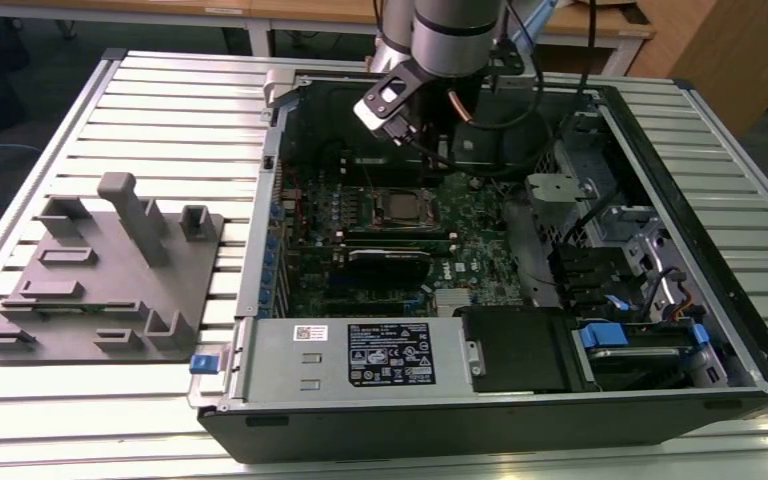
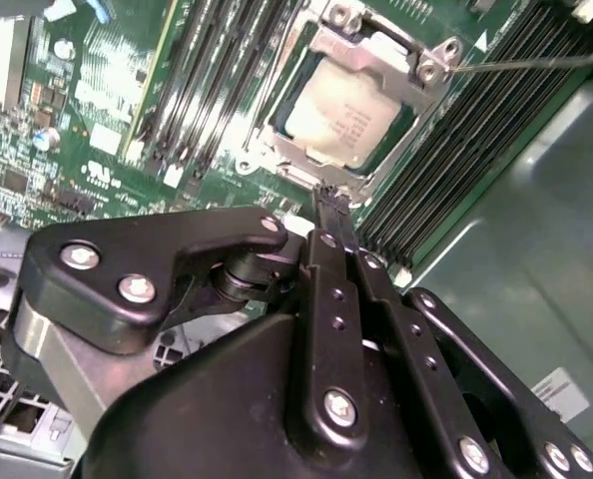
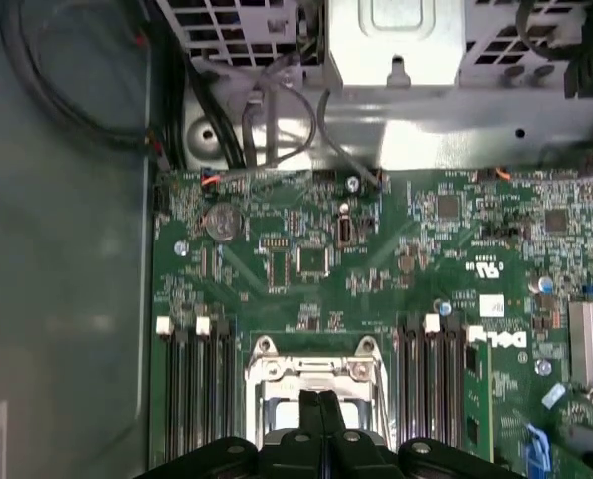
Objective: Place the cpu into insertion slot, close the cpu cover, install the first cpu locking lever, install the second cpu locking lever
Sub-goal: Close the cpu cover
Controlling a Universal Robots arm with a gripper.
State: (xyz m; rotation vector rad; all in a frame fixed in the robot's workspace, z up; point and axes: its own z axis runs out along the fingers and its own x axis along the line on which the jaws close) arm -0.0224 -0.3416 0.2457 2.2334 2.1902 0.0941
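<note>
The cpu (image 2: 341, 115) sits in the insertion slot (image 1: 373, 208), mid-frame in the exterior view, cpu cover (image 2: 287, 150) lowered over it. The pincer (image 2: 331, 200), pinched closed and empty, hovers at the cover's edge. A locking lever (image 2: 536, 62) looks unlatched.

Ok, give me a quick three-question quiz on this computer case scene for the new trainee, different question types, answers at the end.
1. True or false: the cpu shows through the window of the cpu cover.
2. In the second wrist view, the claw is: A) wide open, B) shut, tips near the cover's edge, C) gripping a blue cable.
3. Fill in: the grey fixture plate lies to the exterior view's ___ of the computer case.

Key: 1 true; 2 B; 3 left.
</note>
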